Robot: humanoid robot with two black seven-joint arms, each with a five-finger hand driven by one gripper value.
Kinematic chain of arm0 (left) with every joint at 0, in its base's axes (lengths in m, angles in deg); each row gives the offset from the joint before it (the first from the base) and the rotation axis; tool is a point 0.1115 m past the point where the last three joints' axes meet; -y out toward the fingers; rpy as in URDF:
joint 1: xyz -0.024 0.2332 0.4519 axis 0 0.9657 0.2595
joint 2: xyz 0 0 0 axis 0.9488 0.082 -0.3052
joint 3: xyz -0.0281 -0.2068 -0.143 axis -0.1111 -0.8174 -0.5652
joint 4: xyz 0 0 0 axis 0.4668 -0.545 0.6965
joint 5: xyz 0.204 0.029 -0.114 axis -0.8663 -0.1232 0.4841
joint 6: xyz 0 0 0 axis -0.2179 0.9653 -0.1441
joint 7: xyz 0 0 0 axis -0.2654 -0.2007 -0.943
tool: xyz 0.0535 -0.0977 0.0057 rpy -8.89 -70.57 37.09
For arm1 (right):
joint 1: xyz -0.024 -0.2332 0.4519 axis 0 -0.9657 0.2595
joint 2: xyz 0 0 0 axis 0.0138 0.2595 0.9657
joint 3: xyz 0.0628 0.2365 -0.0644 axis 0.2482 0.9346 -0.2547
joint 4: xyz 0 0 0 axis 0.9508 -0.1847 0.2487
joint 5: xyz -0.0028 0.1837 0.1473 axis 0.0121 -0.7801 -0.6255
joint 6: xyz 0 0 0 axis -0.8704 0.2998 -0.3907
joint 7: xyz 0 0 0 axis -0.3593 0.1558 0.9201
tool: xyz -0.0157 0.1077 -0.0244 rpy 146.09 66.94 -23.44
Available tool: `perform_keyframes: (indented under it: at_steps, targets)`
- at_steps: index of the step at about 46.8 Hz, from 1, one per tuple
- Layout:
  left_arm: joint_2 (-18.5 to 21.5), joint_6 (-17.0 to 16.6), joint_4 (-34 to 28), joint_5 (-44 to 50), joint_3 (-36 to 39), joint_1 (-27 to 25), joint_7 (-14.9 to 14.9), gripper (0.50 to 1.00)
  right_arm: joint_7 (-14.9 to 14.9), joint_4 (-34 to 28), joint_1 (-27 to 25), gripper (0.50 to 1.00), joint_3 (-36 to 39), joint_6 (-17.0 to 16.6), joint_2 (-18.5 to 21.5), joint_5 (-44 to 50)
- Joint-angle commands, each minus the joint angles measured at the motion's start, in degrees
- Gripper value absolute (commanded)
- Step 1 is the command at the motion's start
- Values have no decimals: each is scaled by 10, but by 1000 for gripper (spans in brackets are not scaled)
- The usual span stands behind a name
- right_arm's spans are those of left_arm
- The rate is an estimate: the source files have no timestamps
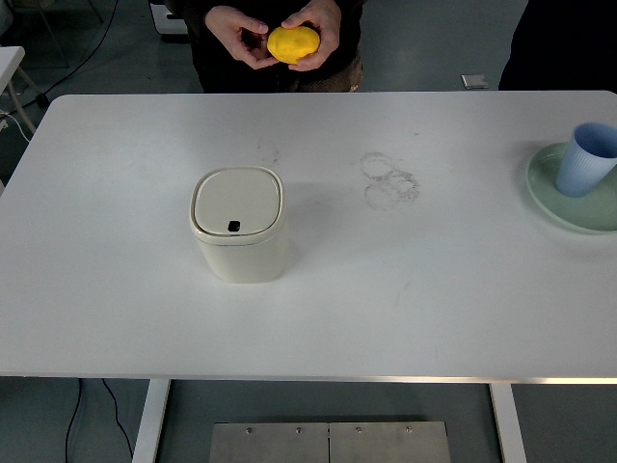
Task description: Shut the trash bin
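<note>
A small cream trash bin (239, 224) stands left of the table's middle, upright. Its rounded square lid (237, 202) lies flat and shut on top, with a small black button at its near edge. Neither of my arms shows in the head view.
A person stands at the far edge, holding a yellow lemon (293, 43) in both hands. At the right edge a pale green plate (571, 198) carries a light blue cup (590, 160). Faint ring marks (389, 179) stain the white table (405, 289).
</note>
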Motion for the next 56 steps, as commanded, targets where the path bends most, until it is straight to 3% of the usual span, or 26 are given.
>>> perform_keyframes:
  at_steps: [1, 14, 27, 40, 49, 56]
  targets:
    - [13, 0, 0, 0, 1, 0, 0, 1000, -1, 0, -1, 991, 0, 0, 0, 0]
    - [32, 9, -1, 0, 0, -1, 0, 1000, 0, 0, 0, 991, 0, 0, 0, 0]
    - [71, 87, -1, -1, 2, -1, 0, 1000, -1, 0, -1, 991, 0, 0, 0, 0]
    - [61, 76, 1, -1, 3, -1, 0, 1000, 0, 0, 0, 991, 0, 0, 0, 0]
    - [61, 41, 3, -3, 4, 0, 0, 1000, 0, 0, 0, 991, 0, 0, 0, 0]
    - [63, 41, 8, -5, 4, 0, 0, 1000, 0, 0, 0, 991, 0, 0, 0, 1]
